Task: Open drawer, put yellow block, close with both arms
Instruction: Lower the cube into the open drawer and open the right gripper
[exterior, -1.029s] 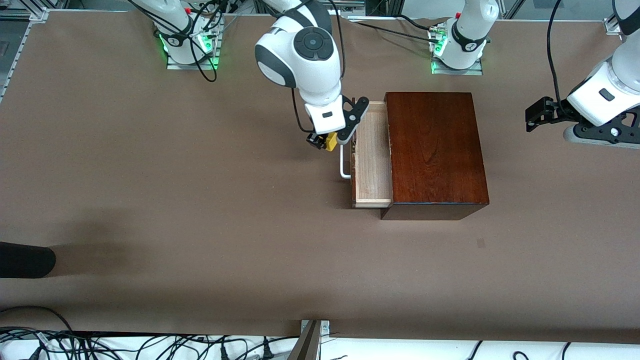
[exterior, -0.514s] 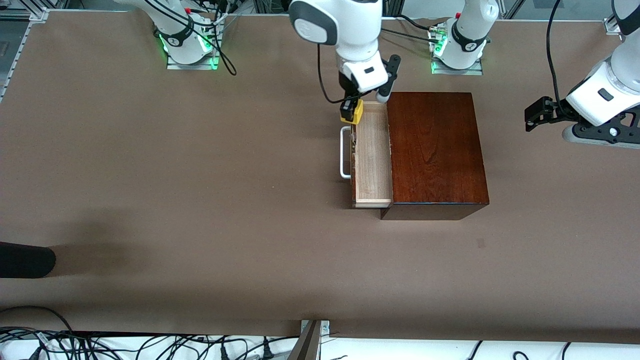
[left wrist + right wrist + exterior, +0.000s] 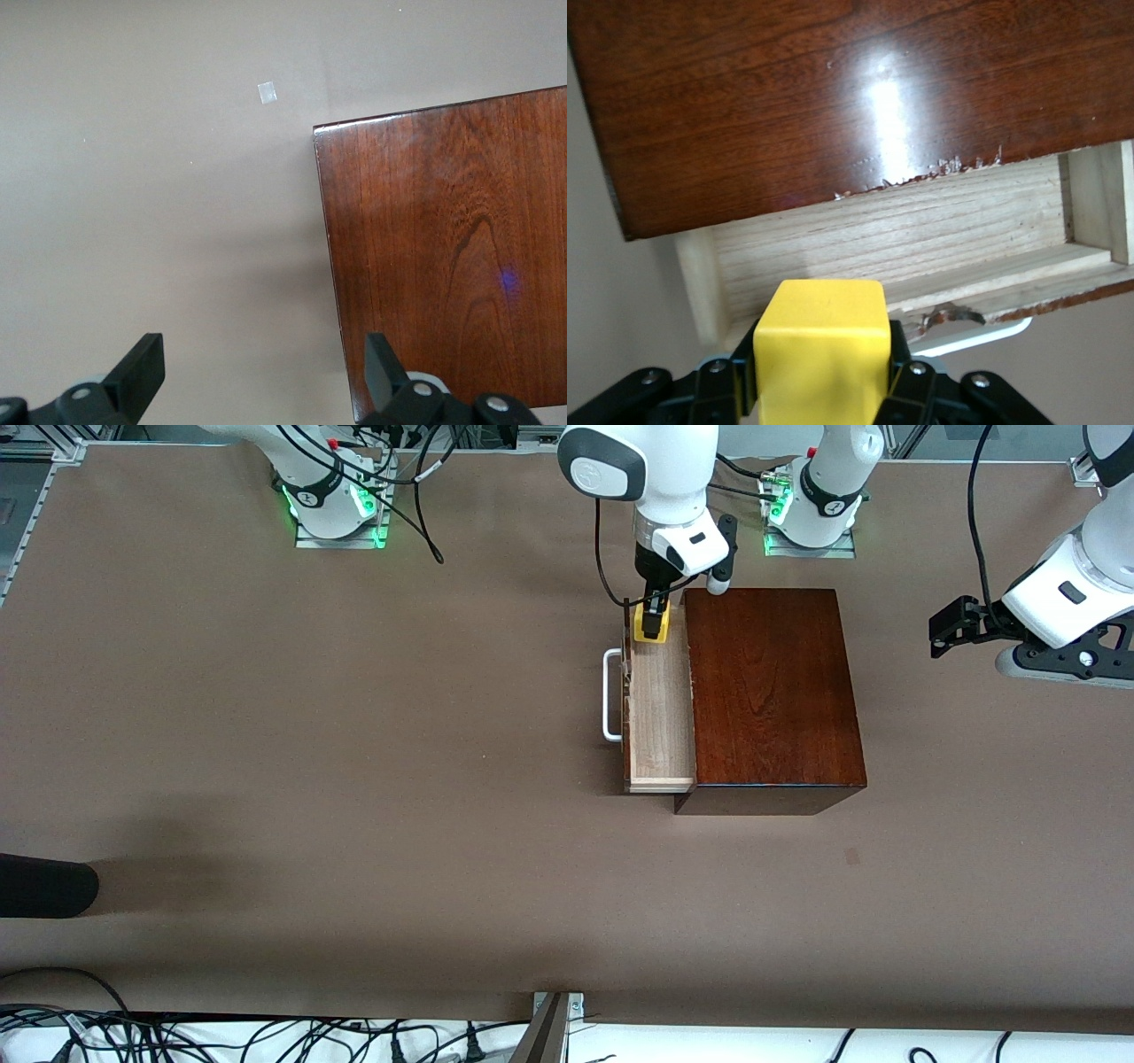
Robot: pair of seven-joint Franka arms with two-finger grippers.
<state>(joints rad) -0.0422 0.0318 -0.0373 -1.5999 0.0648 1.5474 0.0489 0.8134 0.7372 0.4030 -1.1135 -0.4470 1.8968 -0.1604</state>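
Right pincer clamped on small bright yellow cube, hanging over the end of the pulled-out drawer tray of pale light wood that lies farthest from the front camera. Fingers pressed on two opposite flat faces of cube, top face bare in right wrist view. Rigid little block, probably light, smooth-sided; square flat faces the sensible place to pinch, as now. Tray shallow and narrow, chipped along its dark front edge, so little room for a crooked drop. Glossy dark reddish-brown wooden box sitting solid on brown counter, likely heavy enough not to skid. White U-shaped handle on drawer front, stiff and thin, best hooked at its middle for sliding. Left pincer spread apart, holding nothing, waiting over counter toward left arm's end, just beside box.
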